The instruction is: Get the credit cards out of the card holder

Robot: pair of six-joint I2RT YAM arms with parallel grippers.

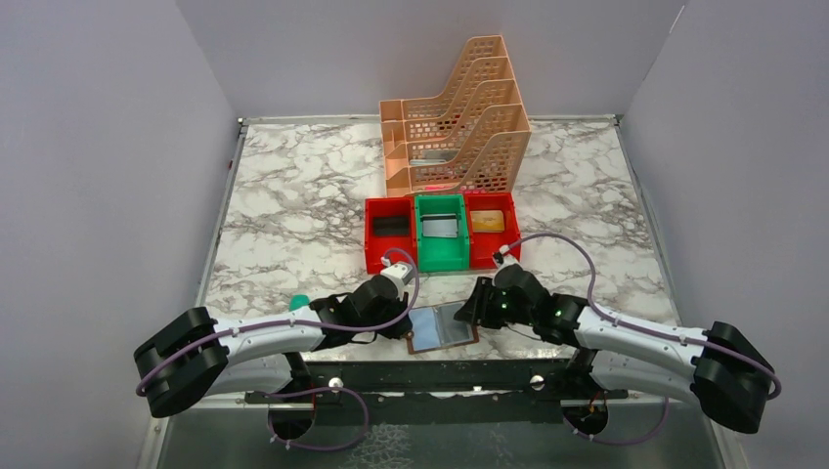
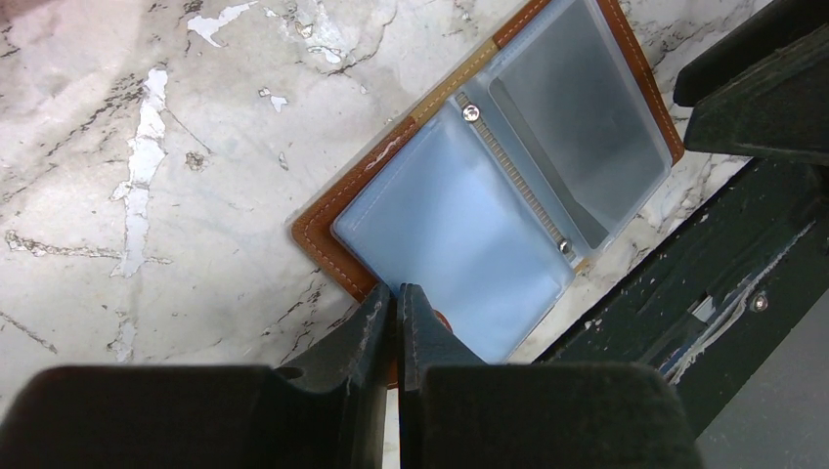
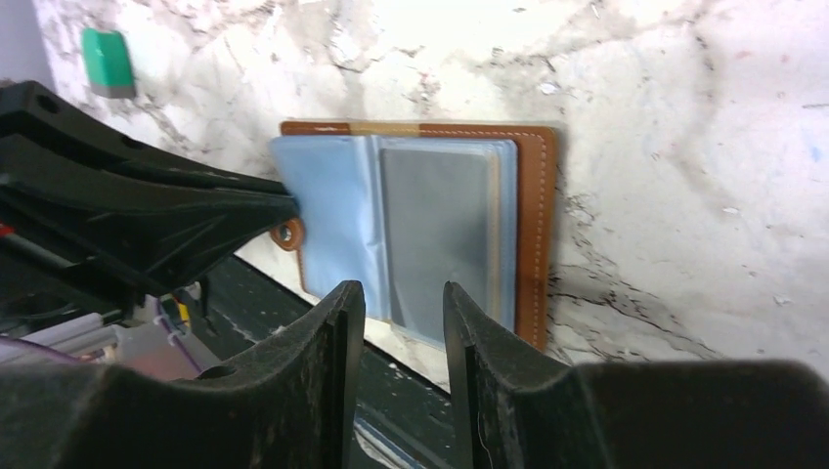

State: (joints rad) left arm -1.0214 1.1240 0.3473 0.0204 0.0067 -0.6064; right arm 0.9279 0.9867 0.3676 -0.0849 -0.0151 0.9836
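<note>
Two black grippers meet over a small brown leather bifold card holder, which lies open and flat on the white, grey-veined marble tabletop, close to the near edge and just beside a scuffed black metal rail. The card holder has a stitched tan border and soft, translucent grey-blue plastic pockets joined along a central spine. A thin, flat, silvery grey rectangular card sits inside the pocket on the half nearer the right arm. The pocket on the other half looks cloudy, and what it contains cannot be made out.

The left gripper has its jaws pressed almost together, pinched on the card holder's outer edge just beside the round brown snap tab. The right gripper hovers at the opposite half with its jaws apart and nothing clamped between them. Whether its tips touch the pocket edge cannot be told.

Farther back stand two glossy red plastic bins with a green plastic bin between them. Behind these is a salmon perforated plastic file rack with stepped tiers. A small green block lies on the marble well apart from the holder.
</note>
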